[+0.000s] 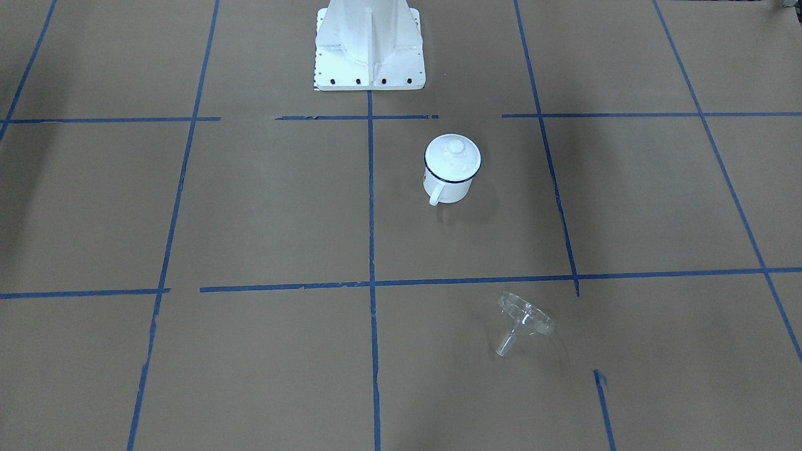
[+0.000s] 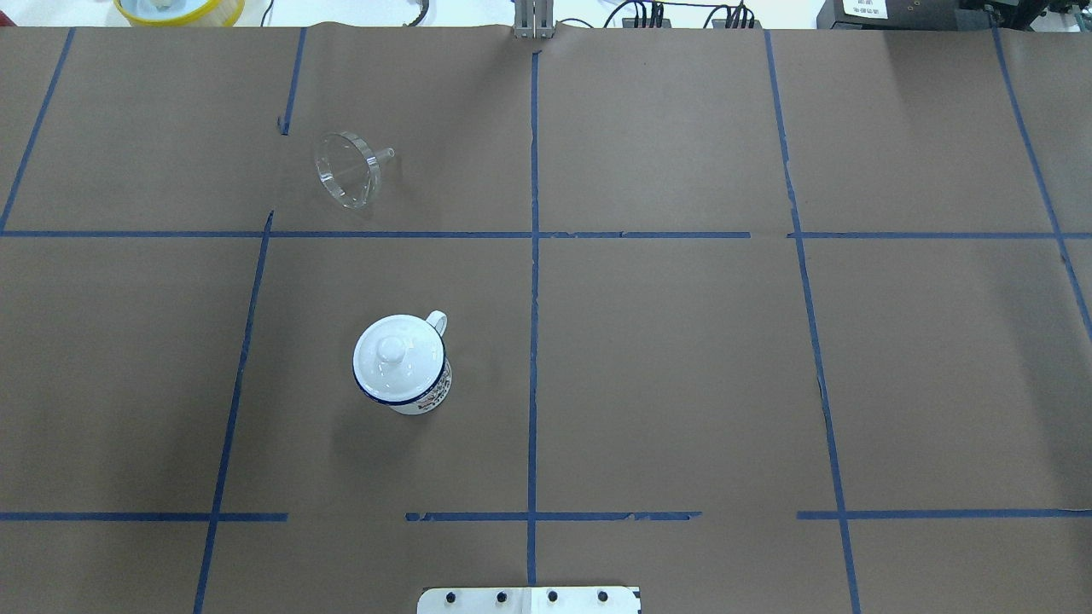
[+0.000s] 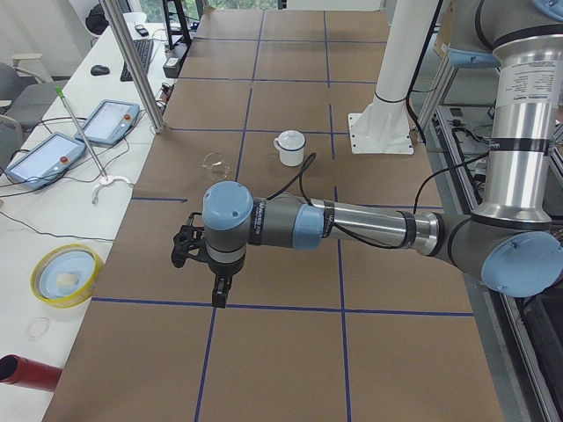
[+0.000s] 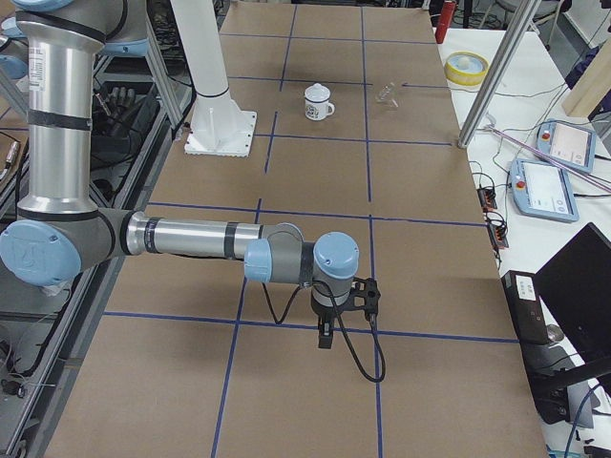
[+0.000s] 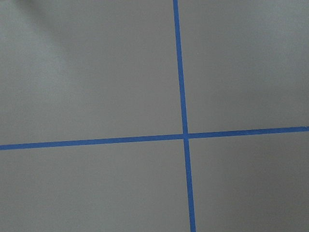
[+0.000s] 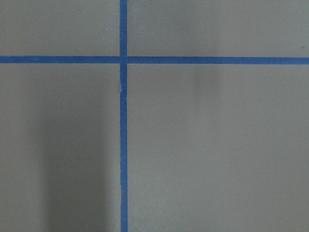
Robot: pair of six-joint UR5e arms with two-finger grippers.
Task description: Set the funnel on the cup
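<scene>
The funnel (image 2: pixel 348 169) is seen lying on its side on the table (image 2: pixel 682 384), its rim tipped up and its spout pointed away from the robot. It is touched by nothing and is found well apart from the fingers of both grippers. The cup (image 2: pixel 422 396) is stood upright nearer the robot, apart from the funnel, and is covered by a white lid (image 2: pixel 399 354) with a knob; its handle is turned toward the funnel's side of the table.

The left gripper (image 3: pixel 218 297) is held well above the table, with funnel and cup both well beyond its fingers, farther along the paper. The right gripper (image 4: pixel 326 336) is held likewise at the other end, farther still from both things. Both grippers are shown in the side views only, so whether their fingers are spread or pressed together cannot be told. Under each wrist camera a crossing of blue tape (image 5: pixel 184 135) on brown paper is shown.
</scene>
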